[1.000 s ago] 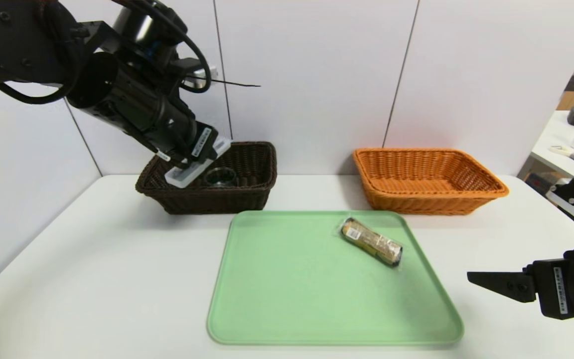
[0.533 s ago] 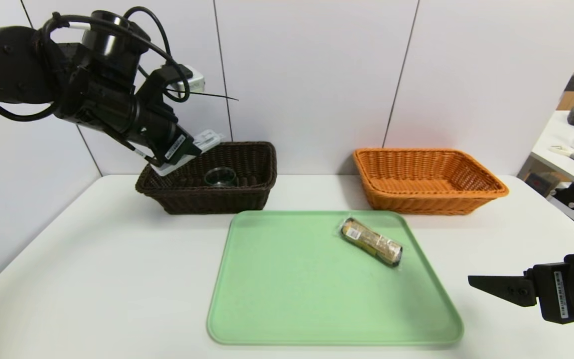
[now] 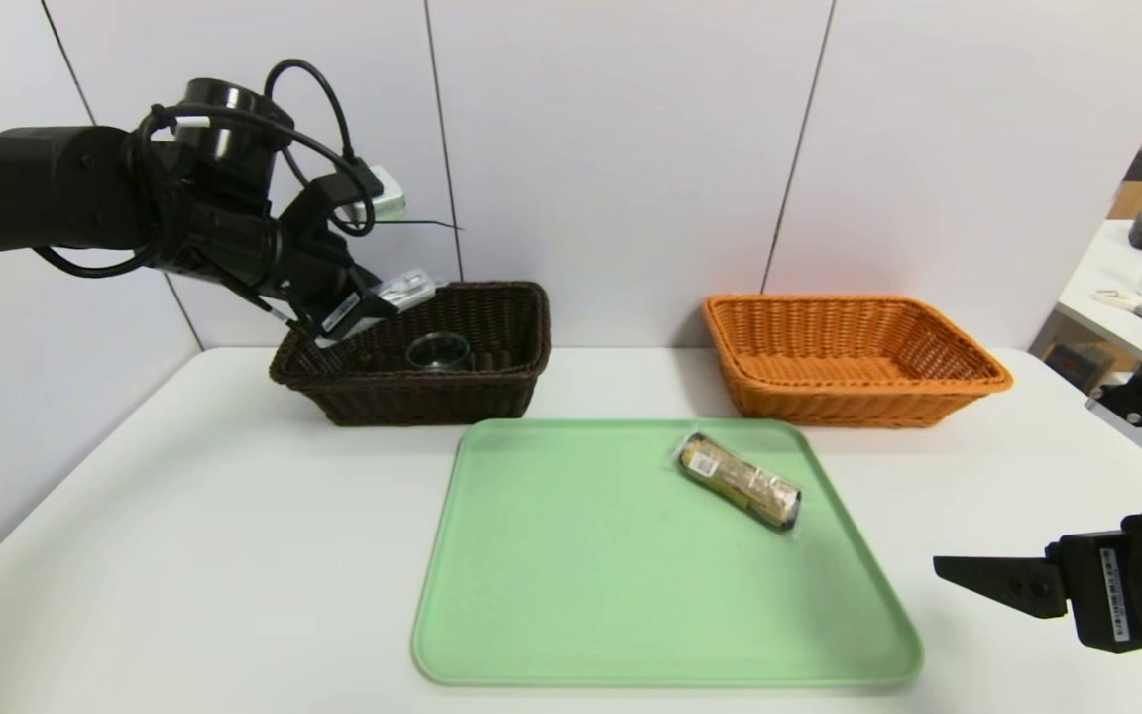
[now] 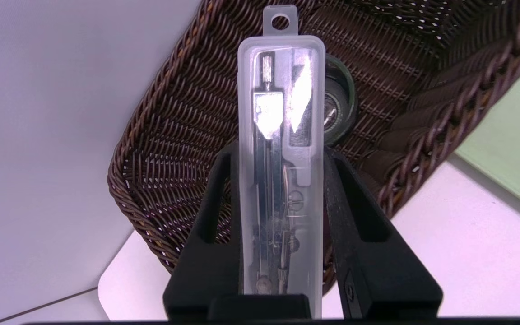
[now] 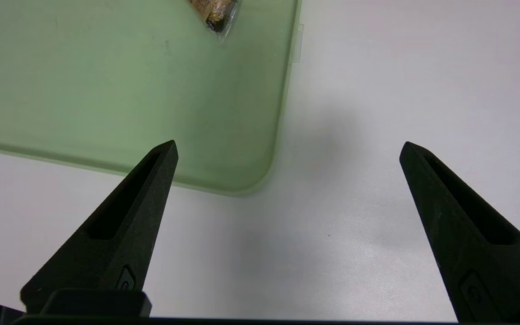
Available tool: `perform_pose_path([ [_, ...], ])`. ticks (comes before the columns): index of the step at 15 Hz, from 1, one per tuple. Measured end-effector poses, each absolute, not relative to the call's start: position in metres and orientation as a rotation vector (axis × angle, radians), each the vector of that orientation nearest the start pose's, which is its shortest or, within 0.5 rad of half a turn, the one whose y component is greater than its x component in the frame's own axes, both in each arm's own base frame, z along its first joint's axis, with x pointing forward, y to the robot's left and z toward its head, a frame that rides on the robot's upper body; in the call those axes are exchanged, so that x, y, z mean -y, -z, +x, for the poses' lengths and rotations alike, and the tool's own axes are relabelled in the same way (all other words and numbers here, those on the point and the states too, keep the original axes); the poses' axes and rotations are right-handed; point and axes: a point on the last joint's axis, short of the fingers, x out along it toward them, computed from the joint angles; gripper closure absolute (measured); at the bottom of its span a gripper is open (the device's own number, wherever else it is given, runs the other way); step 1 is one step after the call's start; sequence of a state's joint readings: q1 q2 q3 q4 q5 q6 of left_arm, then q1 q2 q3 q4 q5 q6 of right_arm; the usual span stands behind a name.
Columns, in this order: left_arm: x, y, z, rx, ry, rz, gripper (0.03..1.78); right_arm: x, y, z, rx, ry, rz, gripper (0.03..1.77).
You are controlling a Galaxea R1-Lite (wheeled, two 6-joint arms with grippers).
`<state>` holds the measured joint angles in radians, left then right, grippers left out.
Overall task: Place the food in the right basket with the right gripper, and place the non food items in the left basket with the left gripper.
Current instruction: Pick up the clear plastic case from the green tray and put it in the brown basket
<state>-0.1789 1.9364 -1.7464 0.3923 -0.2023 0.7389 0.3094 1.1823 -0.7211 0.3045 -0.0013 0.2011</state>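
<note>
A clear compass case (image 4: 280,149) is held clamped in the left hand (image 3: 373,307) over the near-left rim of the dark left basket (image 3: 492,382), where a round glass item (image 3: 438,351) is already lodged. The wrapped food roll (image 3: 740,481) is left on the green tray (image 3: 571,615); the orange right basket (image 3: 928,392) is seen empty, and the right hand (image 5: 287,158) is parked with fingers wide apart over the worktop (image 3: 184,555)

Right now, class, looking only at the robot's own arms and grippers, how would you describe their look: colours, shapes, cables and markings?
Both arms are matte black. The left arm is a thick cylinder with looping black cables at its wrist. The left gripper and right gripper have black, wedge-shaped fingers tapering to points, with slot-like recesses. A white label marks each gripper body.
</note>
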Motion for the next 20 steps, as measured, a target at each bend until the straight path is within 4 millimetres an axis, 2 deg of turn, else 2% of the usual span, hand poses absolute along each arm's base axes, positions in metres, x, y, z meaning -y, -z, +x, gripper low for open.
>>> perform_pose_path([
  [5, 0.067, -0.255, 0.386, -0.43, 0.514, 0.76, 1.26, -0.046, -0.193, 0.143, -0.796, -0.209, 0.065, 0.1],
  [12, 0.068, -0.241, 0.404, -0.435, 0.523, 0.791, 1.26, -0.045, -0.192, 0.143, -0.804, -0.206, 0.063, 0.1],
  [15, 0.069, -0.238, 0.408, -0.439, 0.524, 0.789, 0.88, -0.045, -0.192, 0.143, -0.803, -0.206, 0.063, 0.1],
  [20, 0.069, -0.24, 0.409, -0.435, 0.518, 0.777, 0.51, -0.045, -0.192, 0.143, -0.801, -0.206, 0.064, 0.1],
])
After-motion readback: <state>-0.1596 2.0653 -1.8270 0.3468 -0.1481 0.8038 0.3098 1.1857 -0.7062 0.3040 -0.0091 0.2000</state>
